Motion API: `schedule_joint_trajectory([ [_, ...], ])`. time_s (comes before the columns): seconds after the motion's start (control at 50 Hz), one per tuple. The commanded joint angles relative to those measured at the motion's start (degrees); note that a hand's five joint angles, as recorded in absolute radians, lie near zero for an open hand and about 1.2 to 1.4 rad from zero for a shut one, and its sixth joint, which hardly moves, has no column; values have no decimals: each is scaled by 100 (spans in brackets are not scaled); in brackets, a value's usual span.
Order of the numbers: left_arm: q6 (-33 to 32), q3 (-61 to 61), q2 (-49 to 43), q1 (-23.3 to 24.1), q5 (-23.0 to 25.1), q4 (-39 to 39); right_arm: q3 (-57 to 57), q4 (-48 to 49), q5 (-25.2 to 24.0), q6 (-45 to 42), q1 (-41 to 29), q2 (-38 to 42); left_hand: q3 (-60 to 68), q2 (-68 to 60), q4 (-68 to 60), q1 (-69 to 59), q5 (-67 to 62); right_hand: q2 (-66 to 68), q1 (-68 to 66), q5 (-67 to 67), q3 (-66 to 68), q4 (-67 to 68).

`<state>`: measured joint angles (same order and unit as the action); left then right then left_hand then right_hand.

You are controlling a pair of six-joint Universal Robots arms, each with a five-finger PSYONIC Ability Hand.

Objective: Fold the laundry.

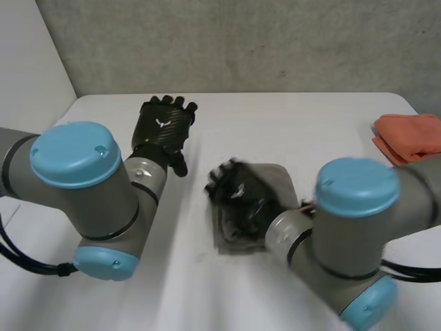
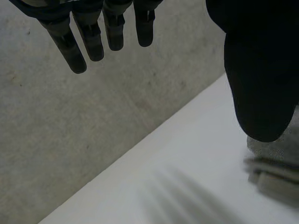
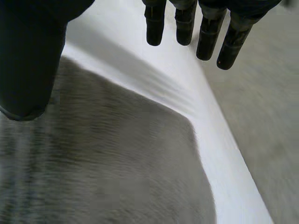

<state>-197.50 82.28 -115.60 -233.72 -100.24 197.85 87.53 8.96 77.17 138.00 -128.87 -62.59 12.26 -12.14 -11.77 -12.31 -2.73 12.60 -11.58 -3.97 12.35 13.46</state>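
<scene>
Room: white table w/ a grey concrete wall behind. A folded grey cloth lies flat on the table at centre of the head view, a bit right of middle. Its stacked layers show at one edge in the left wrist view.

The right hand is over the cloth's left half. Its fingers are straight and set apart from the thumb, gripping nothing. Whether it touches the cloth: can't tell. In the right wrist view the cloth lies under palm and thumb, w/ a rounded corner reaching toward the fingertips and bare table beyond.

Key relation: the cloth is directly beneath the right hand, so that hand is much the nearer. The left hand is upper left of centre, well apart from the cloth, over bare table, fingers straight, nothing held.

The cloth outline is close to square and partly hidden by the right arm. Long axis, as far as I can judge, runs approx. top-to-bottom of frame w/ a slight tilt.

A folded orange cloth sits at the right edge, well apart.
</scene>
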Motion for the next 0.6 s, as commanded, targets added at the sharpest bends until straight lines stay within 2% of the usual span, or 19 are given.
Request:
schedule_joint_trajectory([
  [0.02,493,-423,-279,450,92,-45,353,89,-88,3002,1407,-973,-70,59,21,76,117,-260,158,397,-235,-346],
  [0.06,589,-502,-410,599,276,-80,318,-8,-71,3680,1610,-1044,-53,42,4,59,101,-260,158,397,-235,-346],
  [0.12,651,-564,-577,740,488,-115,300,-270,-132,3937,1724,-966,-36,25,-13,42,84,-260,158,397,-235,-346],
  [0.22,678,-896,-1139,969,603,-448,151,-623,-203,3770,1733,-334,48,-59,-96,-42,0,-260,158,397,-235,-346],
  [0.32,643,-1187,-1641,978,567,-1029,-130,-702,-150,3708,1733,299,115,-126,-164,-109,-68,-260,158,397,-235,-346],
  [0.42,599,-1267,-1853,916,199,-1249,-358,-790,-124,3621,1681,826,115,-127,-164,-110,-68,-260,158,397,-235,-346],
  [0.48,450,-1276,-1879,838,14,-1302,-429,-878,-115,3419,1663,906,115,-127,-164,-110,-68,-260,158,397,-235,-346],
  [0.6,247,-1188,-1818,775,75,-1433,-491,-940,-62,2479,1663,872,-2,-9,-47,8,49,-260,158,397,-235,-346],
])
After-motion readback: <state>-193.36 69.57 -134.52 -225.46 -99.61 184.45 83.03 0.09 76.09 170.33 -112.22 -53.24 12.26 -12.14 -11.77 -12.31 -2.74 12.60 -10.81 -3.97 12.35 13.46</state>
